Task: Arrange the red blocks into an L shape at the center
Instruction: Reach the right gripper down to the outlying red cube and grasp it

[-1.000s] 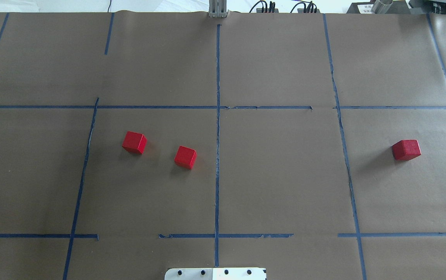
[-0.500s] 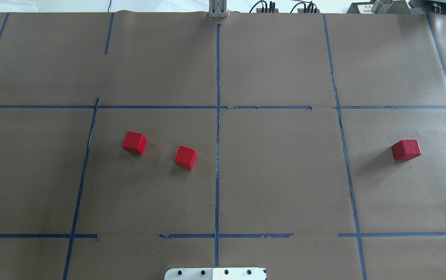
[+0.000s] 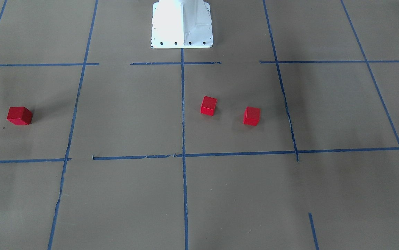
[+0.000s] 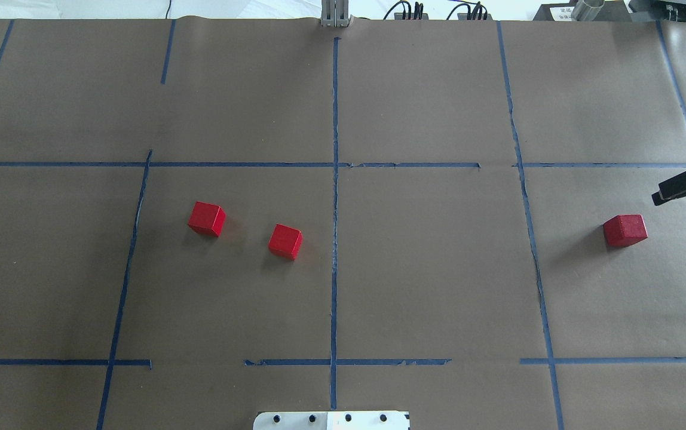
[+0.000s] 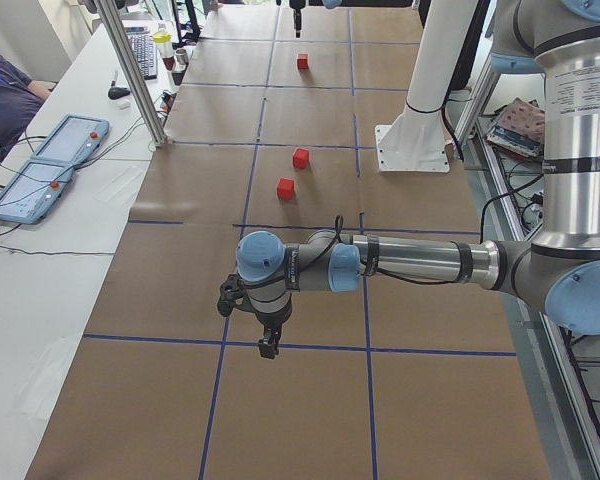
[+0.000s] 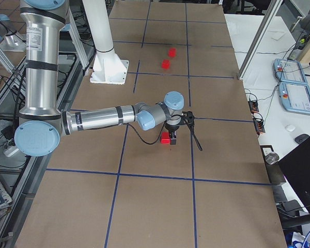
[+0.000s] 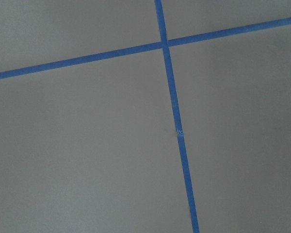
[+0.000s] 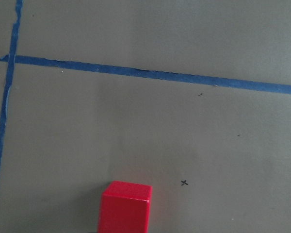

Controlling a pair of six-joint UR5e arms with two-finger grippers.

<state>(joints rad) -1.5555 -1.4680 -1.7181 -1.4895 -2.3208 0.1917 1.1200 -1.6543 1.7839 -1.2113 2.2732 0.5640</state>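
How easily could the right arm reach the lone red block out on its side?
Probably easily: the right gripper hovers close beside the lone red block, jaws open, with nothing between them and nothing resting on the block.

With the clock laid flat on the desk (image 4: 426, 89), 12 o'clock points away from the robot and the hub sits mid-way along the tape line (image 4: 334, 286) that halves the centre cell (image 4: 438, 269). The base plate (image 4: 331, 420) lies at 6 o'clock. Two blocks lie inside the cell at 9 o'clock. The inner block (image 4: 285, 241) is near the line without touching it, and the outer block (image 4: 206, 218) lies apart at its 10 o'clock. The third block (image 4: 625, 230) lies alone in the neighbouring cell at 3 o'clock. The right pincer (image 6: 172, 137) hangs raised, close by that block's 3 o'clock side. The left pincer (image 5: 269, 348) hangs far out at 9 o'clock, near a line crossing (image 7: 164, 44).
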